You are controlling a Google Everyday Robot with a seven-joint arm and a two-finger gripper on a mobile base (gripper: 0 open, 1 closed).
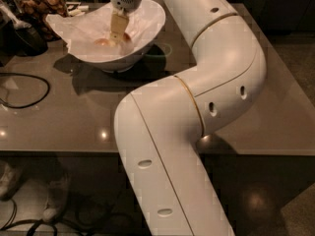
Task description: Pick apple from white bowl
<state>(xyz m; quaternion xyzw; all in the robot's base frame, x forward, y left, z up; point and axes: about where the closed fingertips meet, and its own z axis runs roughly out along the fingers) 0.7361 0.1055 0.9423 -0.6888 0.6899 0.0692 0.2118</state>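
The white bowl (140,48) stands at the far left of the grey table, lined with crumpled white paper (81,31). A reddish apple (104,42) lies low in the middle of the bowl, partly hidden. My gripper (116,36) reaches down from above into the bowl, with its tip right at the apple. The big white arm (221,73) bends across the middle of the view and hides part of the table.
A jar with brown contents (39,4) and a dark object (24,36) stand left of the bowl. A black cable (29,90) loops on the table's left side. The table's front edge (59,151) runs across, with floor below.
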